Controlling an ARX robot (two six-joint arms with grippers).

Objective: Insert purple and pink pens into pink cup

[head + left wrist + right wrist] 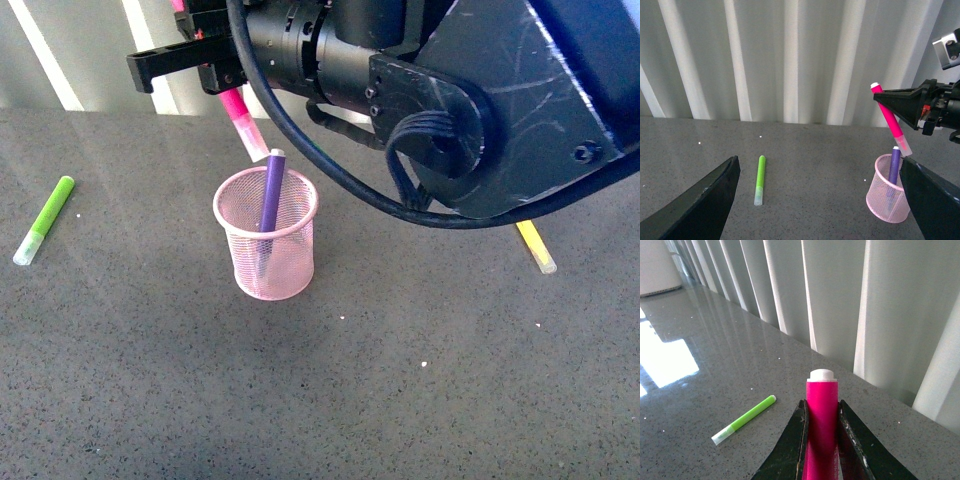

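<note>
Hovering the pink pen [241, 118] at the pink cup [285, 265].
Right tool [822, 402] clamps the tilted pen, whose lower tip is just above the far rim, with the opening below and slightly nearer. Purple pen [271, 195] stands inside. Left tool [819, 160] gapes wide, empty.

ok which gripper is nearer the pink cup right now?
Right. The right gripper hangs above the pink cup, holding the pink pen with its tip near the rim. The left gripper sits back from the cup, fingers open.
</note>
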